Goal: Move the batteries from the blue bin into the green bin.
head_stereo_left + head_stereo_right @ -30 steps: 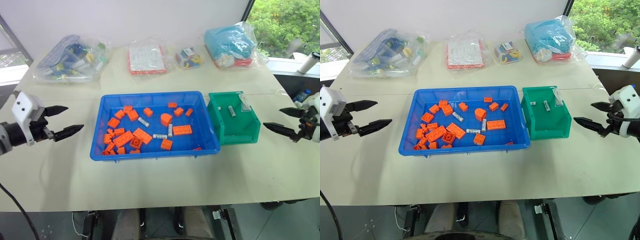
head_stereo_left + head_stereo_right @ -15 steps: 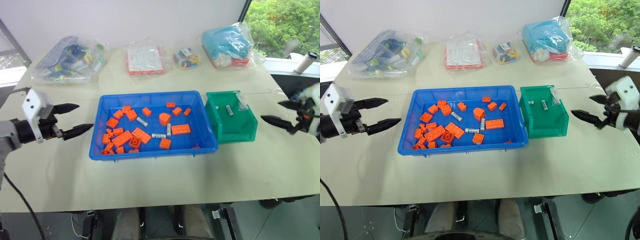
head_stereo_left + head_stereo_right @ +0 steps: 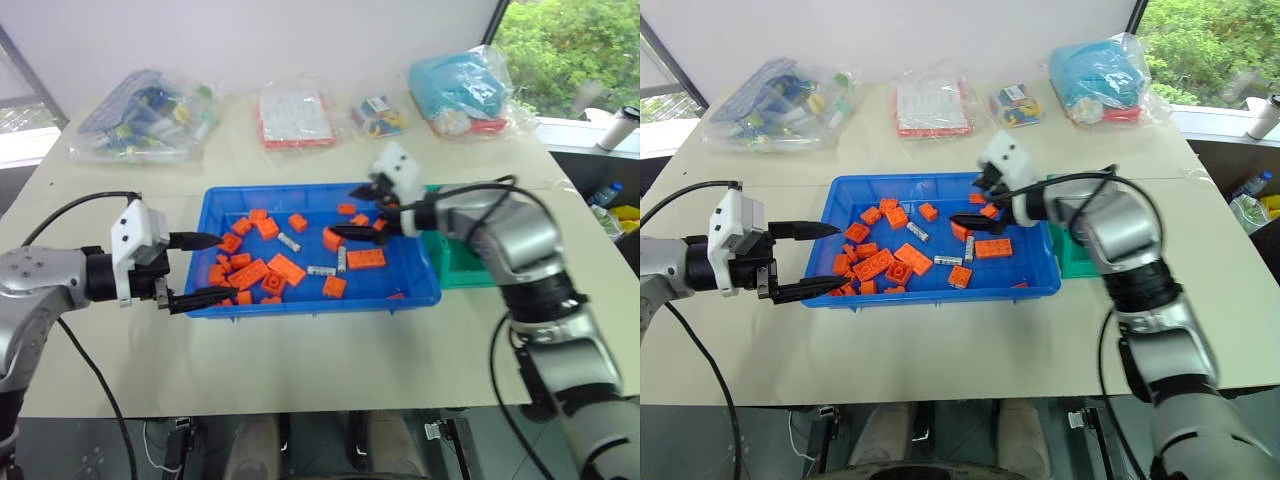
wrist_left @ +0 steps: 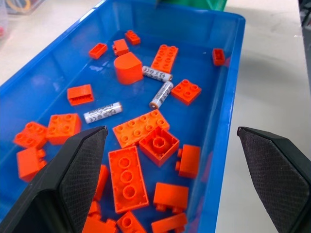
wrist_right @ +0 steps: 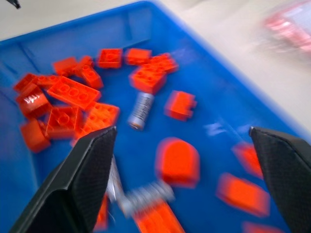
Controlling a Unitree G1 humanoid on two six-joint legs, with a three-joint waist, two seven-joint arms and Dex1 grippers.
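Observation:
The blue bin (image 3: 310, 308) sits mid-table, strewn with orange bricks (image 3: 285, 268) and three batteries (image 3: 288, 242) (image 3: 320, 271) (image 3: 340, 260). In the left wrist view the batteries (image 4: 102, 112) (image 4: 161, 94) lie among the bricks. My left gripper (image 3: 215, 267) is open, and its fingers reach over the bin's left end. Above the bin's right part hangs my right gripper (image 3: 345, 212), open and empty. Beneath it a battery (image 5: 141, 109) lies beside bricks. My right arm hides most of the green bin (image 3: 455, 265), which stands against the blue bin's right end.
Several clear bags lie along the table's far side: one of mixed parts (image 3: 145, 115), a red-and-white one (image 3: 292, 115), a small one (image 3: 378, 115) and a turquoise one (image 3: 462, 92). A white cylinder (image 3: 620, 125) stands on the sill at far right.
My right gripper has swung left from beside the green bin to over the blue bin. My left gripper has moved right to the bin's left rim. Both stay open.

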